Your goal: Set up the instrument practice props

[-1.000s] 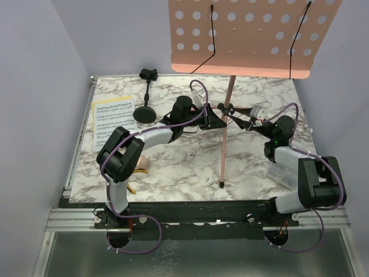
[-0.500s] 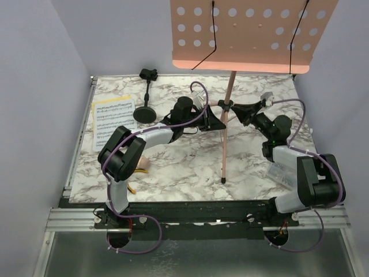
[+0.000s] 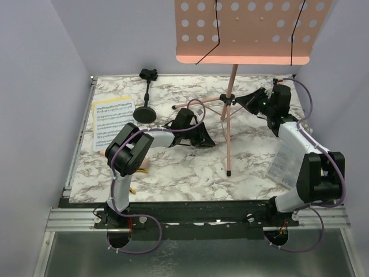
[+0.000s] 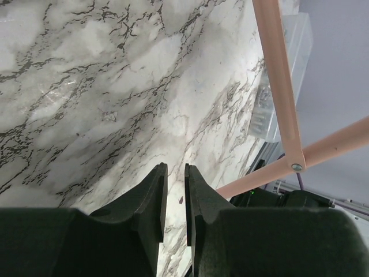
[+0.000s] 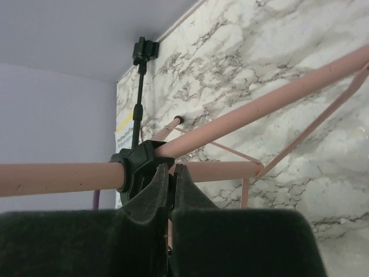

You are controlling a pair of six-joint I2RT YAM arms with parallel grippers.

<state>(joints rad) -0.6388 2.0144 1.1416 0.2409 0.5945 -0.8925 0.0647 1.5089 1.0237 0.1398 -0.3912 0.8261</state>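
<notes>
The pink perforated music-stand desk [image 3: 253, 32] stands high at the back on its pink pole [image 3: 230, 115], tripod legs spread on the marble table. My right gripper [image 3: 252, 99] is shut beside the black tripod hub [image 3: 226, 99], not holding it; the right wrist view shows the hub [image 5: 138, 164] just above my closed fingertips. My left gripper [image 3: 204, 138] is low over the table, left of the pole, slightly open and empty [image 4: 174, 168]. The sheet-music pages [image 3: 113, 120] lie far left. The black mic stand [image 3: 145, 109] stands beside them. The beige microphone [image 3: 142, 165] is partly hidden under my left arm.
A clear plastic box [image 3: 286, 164] lies near the right edge, also in the left wrist view [image 4: 271, 109]. Yellow-handled pliers [image 3: 131, 187] peek out by the left arm's base. A tripod leg [image 3: 228, 167] reaches toward the front centre. Walls enclose the table's left, back and right.
The right gripper has swung back and right with the hub, and the stand moved right with its legs spread wider. The left gripper has pulled away from the pole, leftward and lower.
</notes>
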